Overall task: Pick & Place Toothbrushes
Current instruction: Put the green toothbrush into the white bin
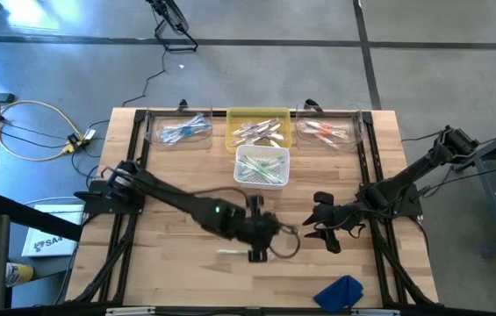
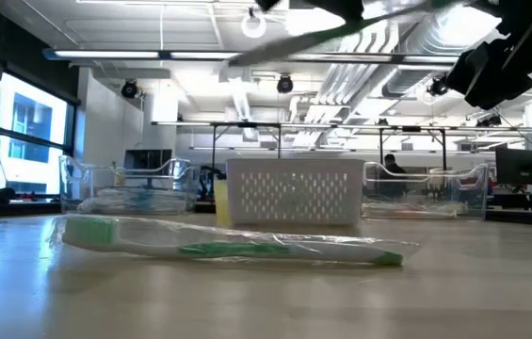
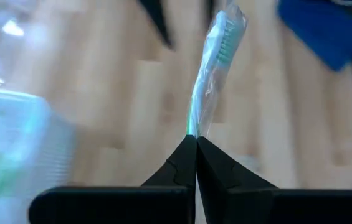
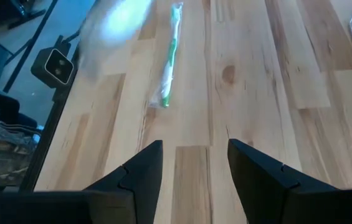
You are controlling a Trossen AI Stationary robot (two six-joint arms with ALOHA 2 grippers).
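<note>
My left gripper (image 1: pixel 269 235) hovers over the table's middle, shut on a wrapped toothbrush (image 3: pixel 210 74) that has a white handle and green bristles. In the low view this toothbrush (image 2: pixel 341 33) shows as a blurred streak high above the table. Another green-and-white wrapped toothbrush (image 2: pixel 228 243) lies flat on the wood near the front edge (image 1: pixel 230 253), also visible in the right wrist view (image 4: pixel 168 62). My right gripper (image 1: pixel 322 226) waits open to the right of the left one, its fingers (image 4: pixel 194 162) empty above bare wood. My left gripper pinches the toothbrush's handle near its middle, through its clear wrapper, between its two shut fingertips. The fingers lie across the brush, which sticks out on both sides of them with its bristle head (image 3: pixel 224 37) farthest away. The brush is lifted clear of the table.
A white slotted basket (image 1: pixel 262 167) holding green toothbrushes stands at the middle. Behind it stand a yellow tray (image 1: pixel 258 132) and two clear trays (image 1: pixel 177 130) (image 1: pixel 327 132), each with toothbrushes. A blue cloth (image 1: pixel 340 290) lies at the front right.
</note>
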